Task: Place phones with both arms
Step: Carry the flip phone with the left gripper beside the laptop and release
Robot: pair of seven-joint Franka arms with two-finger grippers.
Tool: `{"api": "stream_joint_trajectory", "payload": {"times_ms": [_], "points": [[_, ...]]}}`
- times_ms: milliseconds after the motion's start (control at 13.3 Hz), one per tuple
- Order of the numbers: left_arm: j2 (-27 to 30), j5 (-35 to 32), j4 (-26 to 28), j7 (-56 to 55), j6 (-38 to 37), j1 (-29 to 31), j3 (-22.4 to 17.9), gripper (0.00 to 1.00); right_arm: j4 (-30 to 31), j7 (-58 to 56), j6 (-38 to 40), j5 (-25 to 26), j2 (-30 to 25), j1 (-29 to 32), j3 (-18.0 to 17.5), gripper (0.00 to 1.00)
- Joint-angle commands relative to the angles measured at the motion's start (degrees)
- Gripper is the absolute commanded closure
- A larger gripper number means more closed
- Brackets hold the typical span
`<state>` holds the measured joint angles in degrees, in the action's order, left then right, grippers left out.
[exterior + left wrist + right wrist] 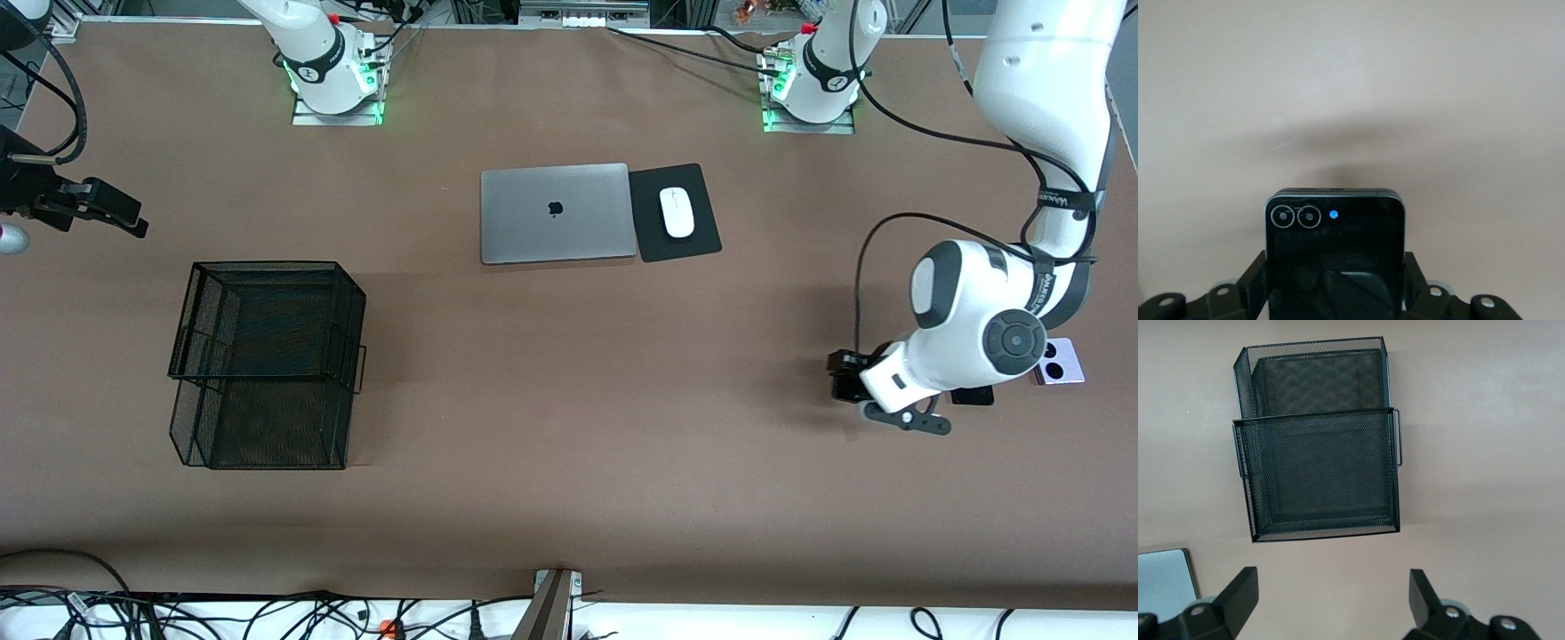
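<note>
My left gripper (842, 377) is shut on the slim black phone (1335, 257), with a finger on each of its side edges, and holds it just over the bare table toward the left arm's end. In the left wrist view (1335, 267) the phone's two camera rings and a blue dot show. The lilac-white phone (1058, 363) with two black circles lies on the table beside the left arm's wrist. A black corner (972, 396), the far end of the held phone, shows under that arm. My right gripper (124, 218) is open and empty (1331, 593) at the right arm's end, over the table.
A black wire-mesh basket (267, 265) stands toward the right arm's end and also shows in the right wrist view (1315, 413). A shut silver laptop (557, 213) lies mid-table near the bases, beside a white mouse (677, 212) on a black pad (702, 240). Cables run along the table's near edge.
</note>
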<state>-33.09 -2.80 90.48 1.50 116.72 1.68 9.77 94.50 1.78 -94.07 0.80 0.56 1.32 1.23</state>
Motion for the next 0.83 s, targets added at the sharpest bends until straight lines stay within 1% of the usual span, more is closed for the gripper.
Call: {"api": "stream_joint_trajectory", "payload": {"times_ms": [0,75,150,301,451,601,676,752], "points": [[-2.58,1.04,-2.85,-10.59,-1.94,-9.37,0.25,0.78,-0.45,0.32,-0.06,-0.98,0.14,-0.35,0.35,0.00],[-4.42,1.04,-4.07,-15.95,-1.59,-14.46,-0.19,0.78,-0.45,0.32,-0.06,-0.98,0.14,-0.35,0.35,0.00],[-7.05,0.96,-7.30,-20.26,-1.24,-17.38,-0.28,0.78,-0.45,0.32,-0.06,-0.98,0.14,-0.35,0.35,0.00],[-11.19,0.96,-11.88,-23.03,-0.63,-22.13,-0.19,0.77,-0.45,0.32,-0.14,-0.98,0.14,-0.35,0.35,0.00],[-13.22,1.31,-12.26,-23.47,4.88,-25.31,-0.11,0.76,-0.45,0.32,-0.06,-0.98,0.23,-0.35,0.35,0.00],[-15.15,1.22,-12.08,-28.19,10.87,-28.30,0.07,0.75,-0.45,0.32,-0.06,-0.98,0.23,-0.35,0.35,0.00],[-16.03,1.13,-11.99,-31.52,13.76,-29.53,0.07,0.68,-0.45,0.32,-0.14,-0.98,0.23,-0.35,0.35,0.00],[-16.56,1.13,-11.90,-34.52,16.23,-30.32,0.07,0.31,-0.45,0.24,-0.15,-0.98,0.23,-0.35,0.35,0.00]]}}
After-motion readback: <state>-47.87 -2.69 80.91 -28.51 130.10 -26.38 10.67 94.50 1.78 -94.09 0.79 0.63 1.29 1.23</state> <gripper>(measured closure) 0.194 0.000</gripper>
